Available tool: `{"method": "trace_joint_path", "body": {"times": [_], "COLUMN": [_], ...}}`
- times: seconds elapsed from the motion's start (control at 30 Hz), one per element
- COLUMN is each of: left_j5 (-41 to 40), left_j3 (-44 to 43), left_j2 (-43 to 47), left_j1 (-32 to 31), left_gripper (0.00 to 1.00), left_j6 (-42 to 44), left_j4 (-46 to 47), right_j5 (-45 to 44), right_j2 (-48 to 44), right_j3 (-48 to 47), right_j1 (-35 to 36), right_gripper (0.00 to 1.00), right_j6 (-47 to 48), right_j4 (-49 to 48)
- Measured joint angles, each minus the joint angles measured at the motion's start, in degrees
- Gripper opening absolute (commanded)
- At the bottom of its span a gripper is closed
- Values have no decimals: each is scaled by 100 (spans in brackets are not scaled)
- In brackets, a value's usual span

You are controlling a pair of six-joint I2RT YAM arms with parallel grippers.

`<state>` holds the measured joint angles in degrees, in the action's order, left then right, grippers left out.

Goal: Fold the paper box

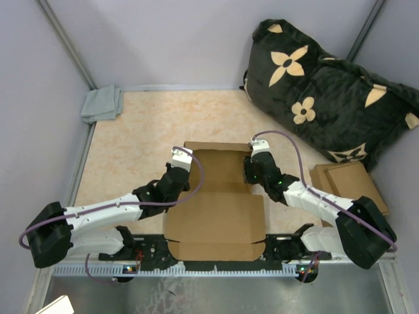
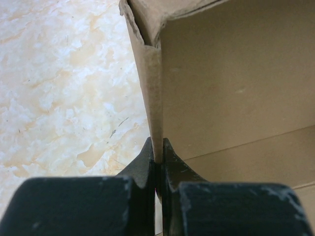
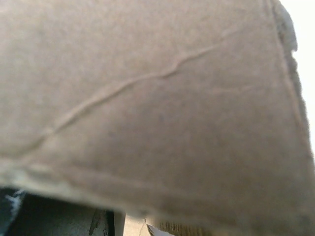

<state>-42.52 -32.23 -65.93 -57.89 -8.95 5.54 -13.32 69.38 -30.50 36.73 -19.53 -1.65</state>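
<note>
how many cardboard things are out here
2: the paper box lies in the centre, partly folded, and a stack of flat cardboard pieces sits at the right edge, near the dark cushion. How many sheets that stack holds can't be told.

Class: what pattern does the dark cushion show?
The cushion shows tan flowers on black; top external view.

Even light; the paper box [image 3: 147,98] blurs up close (right wrist).

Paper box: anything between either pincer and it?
Nothing visible. The left pincer is shut on the left wall of the paper box. The right pincer is at its right wall, and cardboard fills that wrist view.
</note>
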Motion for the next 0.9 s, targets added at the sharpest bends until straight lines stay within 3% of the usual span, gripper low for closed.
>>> {"method": "trace_joint_path", "body": {"times": [0.2,0.23,0.3,0.53,0.67,0.73,0.83,0.9], "left_j5": [4,4,-4,-120,-232,-273,-302,-306], "left_j3": [0,0,0,0,-94,-216,-457,-595], "left_j2": [37,42,44,26,-109,-203,-315,-319], "left_j1": [0,0,-9,-26,-55,-55,-55,-52], "left_gripper": [0,0,0,1,28,52,57,60], "left_j6": [2,2,-4,-181,-382,-483,-715,-872], "left_j4": [-2,-2,-7,-188,-345,-503,-839,-1054], "right_j5": [170,208,240,57,55,52,68,94], "right_j2": [-210,-269,-378,-599,-592,-542,-391,-308], "right_j3": [155,197,269,317,142,-33,-304,-417], "right_j1": [0,0,0,-15,-13,-13,-4,0], "right_gripper": [37,29,2,0,0,1,6,17], "right_j6": [-26,-35,-55,-308,-391,-487,-625,-719], "right_j4": [92,114,179,509,855,1073,1314,1419]}}
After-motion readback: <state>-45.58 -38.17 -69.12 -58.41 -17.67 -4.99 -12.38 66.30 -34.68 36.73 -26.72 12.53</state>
